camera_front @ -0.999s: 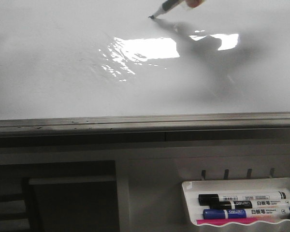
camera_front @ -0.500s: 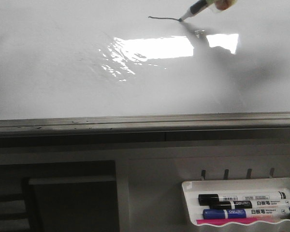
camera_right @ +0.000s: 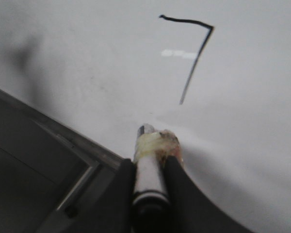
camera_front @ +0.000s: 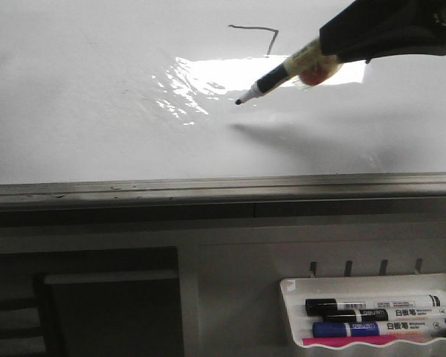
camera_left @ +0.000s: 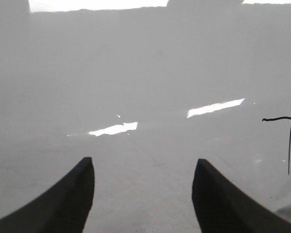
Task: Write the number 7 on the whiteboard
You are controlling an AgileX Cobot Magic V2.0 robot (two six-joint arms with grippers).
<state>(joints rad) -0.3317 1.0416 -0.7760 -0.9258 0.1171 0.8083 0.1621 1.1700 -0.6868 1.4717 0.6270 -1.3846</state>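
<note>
i'm looking at the number 7 (camera_front: 256,33) sitting finished high on the whiteboard (camera_front: 97,134), and my right gripper (camera_right: 150,170) is clamping the marker (camera_front: 271,80) with its tip hanging off the surface, near the 7. biggest worry: the uncapped tip dipping and smearing a stray line, or the marker slipping. my left gripper (camera_left: 143,194) is hovering spread wide with nothing in it. the marker tray (camera_front: 290,297) is holding 2 black markers (camera_front: 379,305), 1 blue marker (camera_front: 379,326) and something pink.

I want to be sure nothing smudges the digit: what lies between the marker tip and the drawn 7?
Only bare whiteboard with a bright light reflection, as the front view shows; the marker tip is apart from the 7.
</note>
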